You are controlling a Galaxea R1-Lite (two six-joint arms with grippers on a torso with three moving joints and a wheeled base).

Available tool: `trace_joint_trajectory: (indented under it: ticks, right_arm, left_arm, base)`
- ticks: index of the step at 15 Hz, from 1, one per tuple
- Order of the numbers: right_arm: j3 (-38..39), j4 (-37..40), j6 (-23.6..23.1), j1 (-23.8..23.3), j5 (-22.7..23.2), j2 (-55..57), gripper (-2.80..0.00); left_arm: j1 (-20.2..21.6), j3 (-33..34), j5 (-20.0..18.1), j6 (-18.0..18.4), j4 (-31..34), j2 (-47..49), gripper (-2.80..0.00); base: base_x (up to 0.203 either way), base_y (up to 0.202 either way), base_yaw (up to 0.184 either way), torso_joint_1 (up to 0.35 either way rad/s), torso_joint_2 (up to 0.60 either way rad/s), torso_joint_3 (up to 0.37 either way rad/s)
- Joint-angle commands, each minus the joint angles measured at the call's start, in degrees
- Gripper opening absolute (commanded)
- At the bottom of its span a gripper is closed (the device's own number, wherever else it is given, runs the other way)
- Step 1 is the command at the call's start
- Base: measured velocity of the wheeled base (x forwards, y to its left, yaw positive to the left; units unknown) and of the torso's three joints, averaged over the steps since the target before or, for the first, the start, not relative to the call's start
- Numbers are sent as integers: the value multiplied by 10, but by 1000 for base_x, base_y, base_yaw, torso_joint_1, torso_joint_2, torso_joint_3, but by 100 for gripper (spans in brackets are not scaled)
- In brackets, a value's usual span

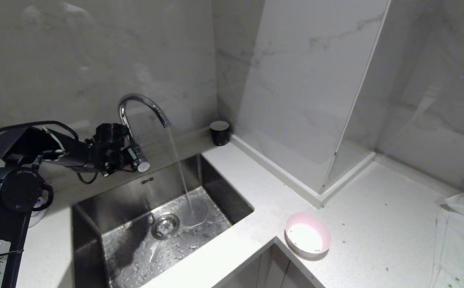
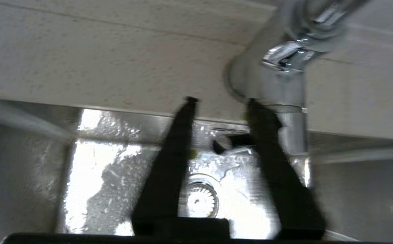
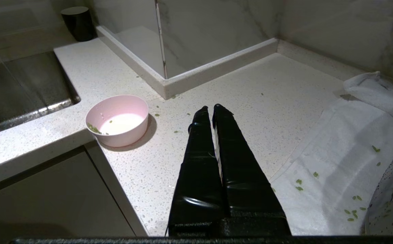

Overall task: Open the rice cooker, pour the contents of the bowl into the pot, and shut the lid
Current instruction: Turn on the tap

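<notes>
The pale pink bowl [image 1: 307, 239] [image 3: 116, 120] stands upright on the white counter by its inner corner. Only a few green bits [image 3: 94, 128] of the contents cling inside it; more lie scattered on the counter and cloth. The rice cooker, its pot and its lid are out of view. My left gripper [image 1: 134, 158] [image 2: 221, 101] hovers over the back of the sink, right beside the faucet handle [image 1: 142, 165] [image 2: 286, 57], open with nothing between its fingers. My right gripper [image 3: 210, 107] is shut and empty above the counter, to the right of the bowl.
Water [image 1: 180, 172] runs from the chrome faucet [image 1: 136, 100] into the steel sink [image 1: 84, 232], near the drain [image 1: 164, 226]. A black cup [image 1: 220, 132] stands behind the sink. A marble pillar corner [image 1: 319, 196] juts out. A white cloth [image 1: 461, 240] [image 3: 335, 162] lies at the right.
</notes>
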Motion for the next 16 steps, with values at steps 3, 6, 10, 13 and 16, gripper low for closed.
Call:
trace_joint_trajectory:
  ticks: [3, 6, 10, 13, 16]
  right_arm:
    - [1, 0, 0, 0, 0, 0, -280]
    - [1, 0, 0, 0, 0, 0, -280]
    - [1, 0, 0, 0, 0, 0, -280]
    - [1, 0, 0, 0, 0, 0, -280]
    - [1, 0, 0, 0, 0, 0, -280]
  left_arm:
    - [-2, -4, -1, -6, -5, -5, 0]
    - [-2, -4, -1, -7, -6, -8, 0]
    - [-6, 24, -1, -22, -5, -37, 0]
    - [-17, 61, -2, -30, -6, -62, 0]
    - [-25, 93, -5, -39, -6, -95, 0]
  base:
    - [0, 0, 0, 0, 0, 0]
    - [0, 0, 0, 0, 0, 0]
    - [0, 0, 0, 0, 0, 0]
    - [0, 0, 0, 0, 0, 0]
    - [0, 0, 0, 0, 0, 0]
